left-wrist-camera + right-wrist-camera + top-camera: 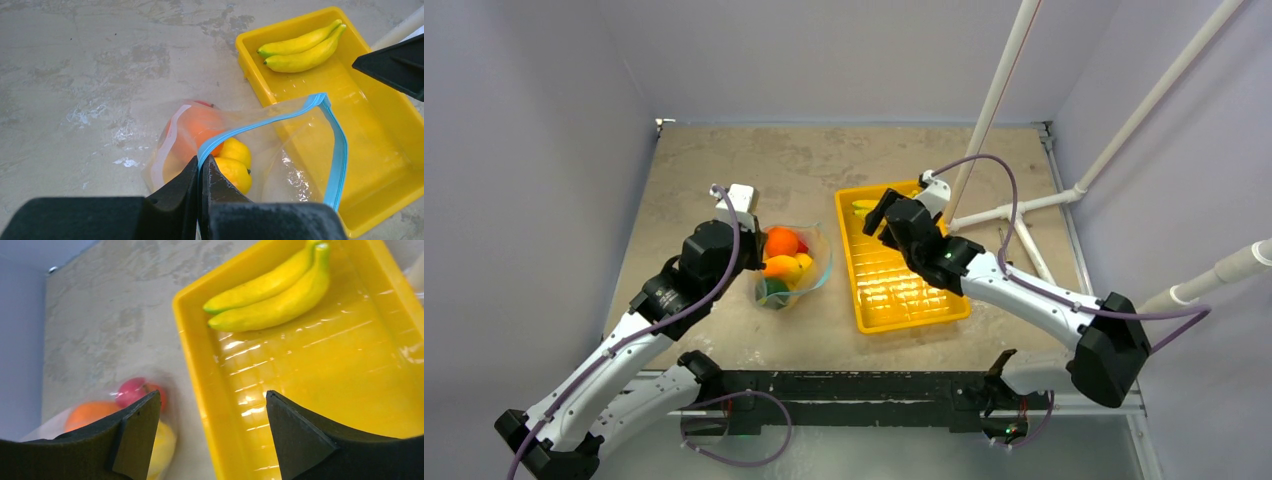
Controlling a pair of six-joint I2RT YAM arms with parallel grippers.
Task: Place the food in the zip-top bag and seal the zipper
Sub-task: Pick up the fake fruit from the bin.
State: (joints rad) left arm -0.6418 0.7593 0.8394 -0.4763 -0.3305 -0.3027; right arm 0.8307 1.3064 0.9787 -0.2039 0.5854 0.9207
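Two bananas in yellow tray

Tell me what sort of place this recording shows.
Probably a robot lab test cell, not a kitchen: plain walls box in a mottled table, a white pipe frame stands at its right, and the fruit looks like glossy toys.

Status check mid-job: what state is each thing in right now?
zip-top bag: mouth open, beside tray.
zipper: unsealed, pinched at one spot.
left pincer: shut on zipper.
right pincer: open, empty, above tray.
bananas: in tray, not bagged.
orange: inside bag.
yellow fruits: inside bag.
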